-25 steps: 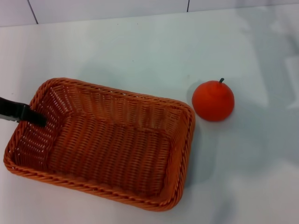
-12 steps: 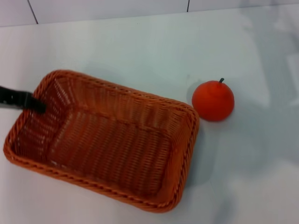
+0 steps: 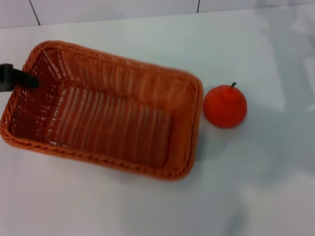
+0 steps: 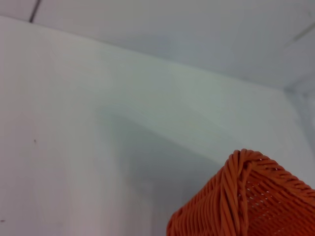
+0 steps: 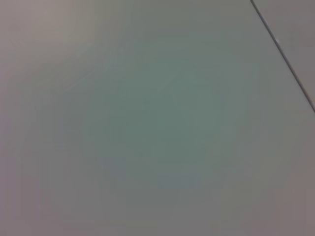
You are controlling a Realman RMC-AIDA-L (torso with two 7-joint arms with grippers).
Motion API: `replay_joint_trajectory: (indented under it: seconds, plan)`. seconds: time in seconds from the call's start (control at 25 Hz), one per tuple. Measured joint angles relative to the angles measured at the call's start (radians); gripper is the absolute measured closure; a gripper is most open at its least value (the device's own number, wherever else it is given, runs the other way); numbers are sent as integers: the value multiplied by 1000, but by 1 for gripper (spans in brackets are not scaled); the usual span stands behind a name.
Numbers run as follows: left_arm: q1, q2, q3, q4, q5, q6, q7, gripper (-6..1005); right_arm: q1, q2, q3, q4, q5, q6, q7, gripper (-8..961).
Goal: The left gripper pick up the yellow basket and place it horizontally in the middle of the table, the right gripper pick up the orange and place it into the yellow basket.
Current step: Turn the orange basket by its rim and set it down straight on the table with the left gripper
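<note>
Since the earlier head-view frames the orange basket (image 3: 106, 110) has shifted toward the upper left of the frame: its far left corner, which sat about mid-height a second ago, now lies near the upper left, and its right end has pulled slightly away from the orange (image 3: 225, 105). The basket's image is smeared, and the near long rim now sits higher in the frame, leaving more bare table (image 3: 162, 206) below it. The orange has not moved; it rests on the table at right of centre, just beside the basket's right short end, with its dark stem pointing up.

The left gripper (image 3: 17, 78) enters from the left edge of the head view as a slim black finger reaching over the basket's left short rim. It meets the rim there, its tip just inside the wall. Only this one finger shows, but the gripper is pinching the rim; how far it is spread cannot be told. In the left wrist view a corner of the basket (image 4: 246, 199) fills the lower right, with white table behind it.

The right gripper appears in no view; the right wrist view shows only a plain pale surface.
</note>
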Motion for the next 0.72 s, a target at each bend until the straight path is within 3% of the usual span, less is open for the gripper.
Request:
replay_joint_trajectory:
  seconds: [0.44,0.72]
  plan:
    - [69,-60,-100,-26,-87,-155,-33,814,0,0,9,0,0,19,-1,9]
    - [115,-58,-76,-167,-191,-245,-19,798,-3,0,10,0,0,27,-1,9]
